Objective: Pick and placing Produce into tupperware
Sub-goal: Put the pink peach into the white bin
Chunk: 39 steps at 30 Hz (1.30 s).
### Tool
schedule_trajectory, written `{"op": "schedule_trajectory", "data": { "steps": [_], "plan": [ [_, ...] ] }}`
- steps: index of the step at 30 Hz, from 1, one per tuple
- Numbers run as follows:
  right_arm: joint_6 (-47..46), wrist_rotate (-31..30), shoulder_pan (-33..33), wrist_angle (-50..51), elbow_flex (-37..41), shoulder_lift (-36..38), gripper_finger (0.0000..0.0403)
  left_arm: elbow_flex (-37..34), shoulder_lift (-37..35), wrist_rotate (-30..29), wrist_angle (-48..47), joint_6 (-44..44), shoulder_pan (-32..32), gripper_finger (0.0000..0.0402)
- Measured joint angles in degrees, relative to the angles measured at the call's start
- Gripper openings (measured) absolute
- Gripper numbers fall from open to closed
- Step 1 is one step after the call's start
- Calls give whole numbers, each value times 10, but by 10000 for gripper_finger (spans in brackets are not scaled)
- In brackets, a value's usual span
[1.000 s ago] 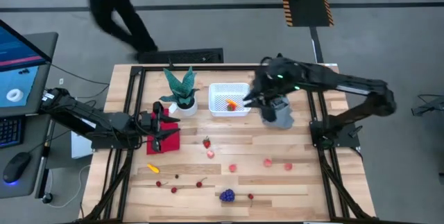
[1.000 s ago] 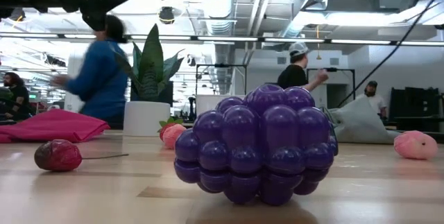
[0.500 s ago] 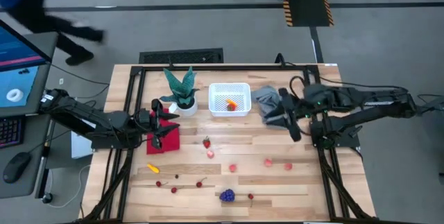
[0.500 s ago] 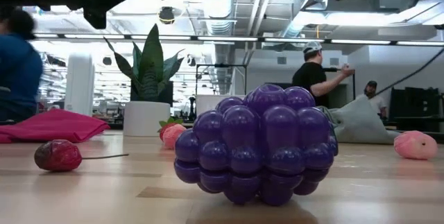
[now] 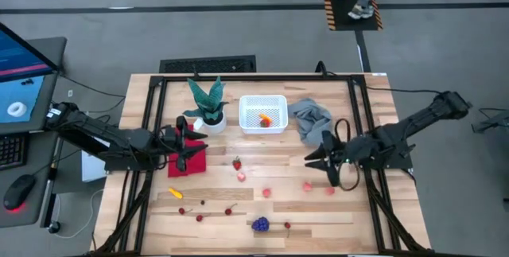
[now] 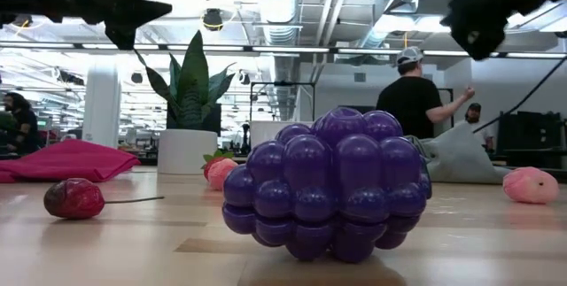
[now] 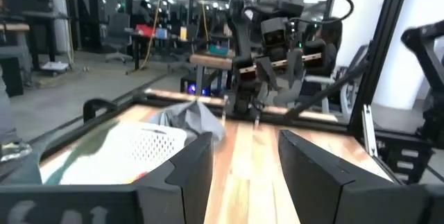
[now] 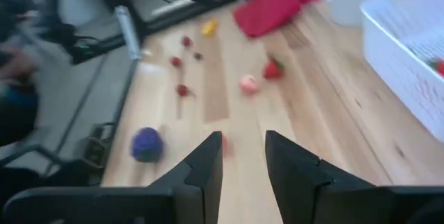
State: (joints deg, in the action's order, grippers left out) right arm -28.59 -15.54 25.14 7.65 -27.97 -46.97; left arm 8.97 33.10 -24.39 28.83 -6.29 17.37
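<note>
The white tupperware (image 5: 263, 114) stands at the far middle of the table with an orange and a red piece inside. Produce lies loose on the wood: a strawberry (image 5: 236, 163), pink balls (image 5: 307, 184), a yellow piece (image 5: 175, 193), cherries (image 5: 229, 210) and a purple grape bunch (image 5: 260, 224). My right gripper (image 5: 312, 158) hangs open and empty above the table, right of the strawberry, just beyond the pink balls. Over the red cloth (image 5: 191, 160), my left gripper (image 5: 189, 142) is open and empty, pointing level toward the tupperware (image 7: 139, 148).
A potted plant (image 5: 208, 106) stands left of the tupperware and a crumpled grey cloth (image 5: 310, 118) lies to its right. Black frame rails (image 5: 362, 130) run along the table's edges. A person (image 6: 415, 96) stands in the room beyond.
My right gripper has swung away from the tupperware's right side, over the grey cloth, toward the near edge and down, rolling as it went; it now hangs high above the pink balls. A person at the far left has walked out of view.
</note>
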Motion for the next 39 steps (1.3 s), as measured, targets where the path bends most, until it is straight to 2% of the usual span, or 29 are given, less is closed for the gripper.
{"op": "schedule_trajectory", "data": {
  "steps": [3, 5, 12, 15, 21, 28, 33, 39],
  "plan": [
    [-46, -61, 35, 0, 2, -36, 131, 0, 0, 0, -32, -15, 0, 155],
    [-74, -80, 51, -3, 0, -65, 131, 0, 0, 0, -49, -28, 0, 155],
    [-165, -99, 77, -1, -40, -198, 133, 0, 0, 1, -76, -65, 0, 155],
    [-195, -99, 79, 34, -74, -253, 141, 0, 0, 1, -76, -68, 0, 155],
    [-259, -88, 79, 151, -160, -340, 168, 0, 0, 1, -76, -68, 0, 155],
    [-323, -43, 79, 268, -242, -390, 204, 0, 0, 1, -74, -67, 0, 155],
    [-360, -6, 83, 336, -260, -422, 215, 0, 0, 1, -72, -66, 0, 155],
    [-391, 17, 94, 340, -262, -443, 211, 0, 0, 1, -70, -65, 0, 155]
  ]
}}
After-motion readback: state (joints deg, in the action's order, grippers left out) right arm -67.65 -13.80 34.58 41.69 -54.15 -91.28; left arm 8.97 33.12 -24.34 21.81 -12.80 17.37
